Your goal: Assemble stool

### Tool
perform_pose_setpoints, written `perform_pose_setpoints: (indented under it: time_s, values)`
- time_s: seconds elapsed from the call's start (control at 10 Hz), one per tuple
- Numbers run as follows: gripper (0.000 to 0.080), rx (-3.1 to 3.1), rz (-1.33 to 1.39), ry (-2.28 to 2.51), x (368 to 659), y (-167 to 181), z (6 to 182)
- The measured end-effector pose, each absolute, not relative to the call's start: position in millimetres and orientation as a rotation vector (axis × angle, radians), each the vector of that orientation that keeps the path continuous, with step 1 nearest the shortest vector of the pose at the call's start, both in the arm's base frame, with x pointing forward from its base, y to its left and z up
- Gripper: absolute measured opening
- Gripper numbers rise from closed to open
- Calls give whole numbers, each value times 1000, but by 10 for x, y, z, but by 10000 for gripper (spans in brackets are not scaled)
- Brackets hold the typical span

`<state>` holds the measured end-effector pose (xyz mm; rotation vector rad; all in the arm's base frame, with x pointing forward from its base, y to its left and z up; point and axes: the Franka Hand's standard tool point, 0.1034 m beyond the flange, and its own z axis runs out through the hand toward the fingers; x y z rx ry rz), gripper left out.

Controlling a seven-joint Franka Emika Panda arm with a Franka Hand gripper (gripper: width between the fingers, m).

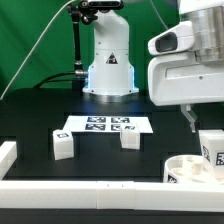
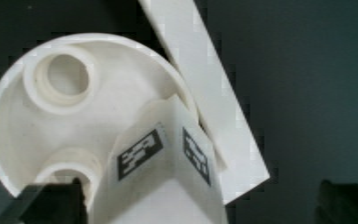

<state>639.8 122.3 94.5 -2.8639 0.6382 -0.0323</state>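
The arm hangs over the near corner of the black table (image 1: pixel 30 125), at the exterior view's right, and its gripper (image 1: pixel 203 130) stands with its fingers spread apart, nothing between them. Right under it sits the round white seat (image 2: pixel 69 90) of the stool, lying with its hollow side up, a socket hole showing in it. A chunky white leg (image 2: pixel 158 160) with a black-and-white tag stands upright in the seat, directly below the open fingers (image 2: pixel 55 195); from the wrist view I cannot tell whether they touch it. A long white border rail (image 2: pixel 202 70) lies just beside the seat. Well away from the gripper, two more loose legs (image 1: pixel 63 145) sit on the table, near the marker board (image 1: pixel 105 125).
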Motion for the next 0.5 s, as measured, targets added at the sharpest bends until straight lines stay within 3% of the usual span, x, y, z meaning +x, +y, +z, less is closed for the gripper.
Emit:
perform_pose_setpoints:
  time_s: [0.5]
  values:
    - [649, -3006, -135, -384, 6459, 961, 938]
